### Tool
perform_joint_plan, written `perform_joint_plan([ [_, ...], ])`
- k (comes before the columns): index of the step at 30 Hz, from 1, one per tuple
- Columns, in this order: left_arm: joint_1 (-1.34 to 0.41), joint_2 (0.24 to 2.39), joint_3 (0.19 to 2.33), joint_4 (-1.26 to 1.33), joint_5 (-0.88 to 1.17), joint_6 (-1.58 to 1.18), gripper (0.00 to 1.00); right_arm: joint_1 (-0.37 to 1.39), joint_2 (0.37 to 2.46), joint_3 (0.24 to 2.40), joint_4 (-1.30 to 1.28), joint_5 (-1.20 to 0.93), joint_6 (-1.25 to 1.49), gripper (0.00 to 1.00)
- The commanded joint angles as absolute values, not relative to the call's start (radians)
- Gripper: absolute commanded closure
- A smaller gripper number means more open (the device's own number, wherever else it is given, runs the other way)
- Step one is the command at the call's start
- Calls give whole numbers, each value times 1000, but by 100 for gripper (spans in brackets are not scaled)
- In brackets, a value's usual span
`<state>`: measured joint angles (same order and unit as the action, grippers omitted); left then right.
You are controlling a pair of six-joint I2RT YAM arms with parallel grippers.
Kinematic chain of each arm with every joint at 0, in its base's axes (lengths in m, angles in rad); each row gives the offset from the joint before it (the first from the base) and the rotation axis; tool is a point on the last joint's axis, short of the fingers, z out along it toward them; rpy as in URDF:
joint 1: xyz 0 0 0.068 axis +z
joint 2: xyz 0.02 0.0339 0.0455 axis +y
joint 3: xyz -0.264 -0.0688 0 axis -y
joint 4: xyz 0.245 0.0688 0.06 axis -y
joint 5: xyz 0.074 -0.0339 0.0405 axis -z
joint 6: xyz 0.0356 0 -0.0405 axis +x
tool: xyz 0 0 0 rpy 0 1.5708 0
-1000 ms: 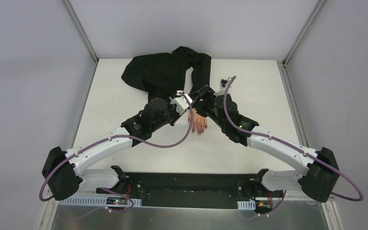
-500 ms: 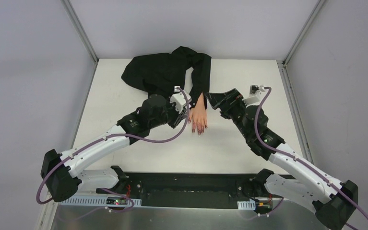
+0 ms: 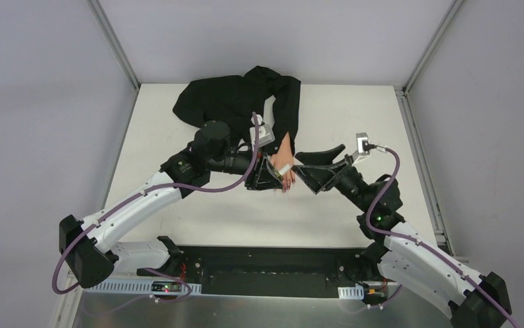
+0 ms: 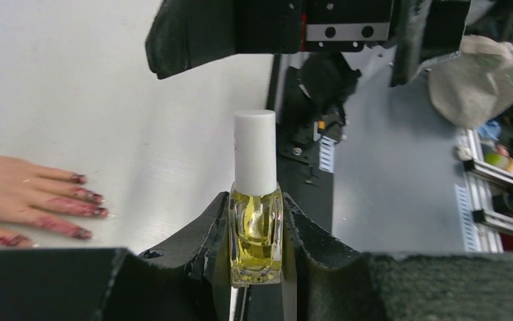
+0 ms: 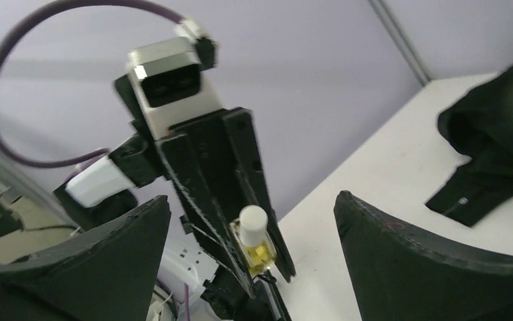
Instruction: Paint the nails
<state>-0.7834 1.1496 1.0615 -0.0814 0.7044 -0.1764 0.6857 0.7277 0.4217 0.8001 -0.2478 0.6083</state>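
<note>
**Inspection: bottle held, right jaws empty, nails on the table**

The left gripper (image 4: 255, 231) is closed tight on a small polish bottle (image 4: 255, 221) of yellowish liquid. Its fingers grip the glass body on both sides, and the white cap (image 4: 254, 150) stands clear above them. In the top view the cap end is turned toward the right gripper (image 3: 303, 164).

The right gripper has its jaws spread wide and holds nothing. It faces the cap and is apart from it. In the right wrist view the bottle sits in the gap between the two spread fingers (image 5: 106, 257).

The mannequin hand (image 4: 19, 200) lies palm down on the white table (image 3: 354, 109), with its black sleeve (image 3: 286, 109) running toward the far side. The nails (image 4: 93, 198) are dark red and glossy, with reddish smears on the fingers behind them. They point toward the near edge and rest beside and below the left gripper, untouched by either gripper.
</note>
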Motion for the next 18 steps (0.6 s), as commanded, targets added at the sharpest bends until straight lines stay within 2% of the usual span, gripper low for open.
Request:
perform_joint_plan([
  [1, -776, 1175, 1104, -3, 970, -264, 100, 683, 716, 408, 1084, -410, 601, 6],
  [10, -777, 1187, 1101, 63, 1051, -304, 100, 684, 782, 463, 1101, -565, 618, 22],
  [18, -776, 1175, 1091, 74, 1029, -305, 100, 683, 782, 469, 1108, -589, 620, 36],
])
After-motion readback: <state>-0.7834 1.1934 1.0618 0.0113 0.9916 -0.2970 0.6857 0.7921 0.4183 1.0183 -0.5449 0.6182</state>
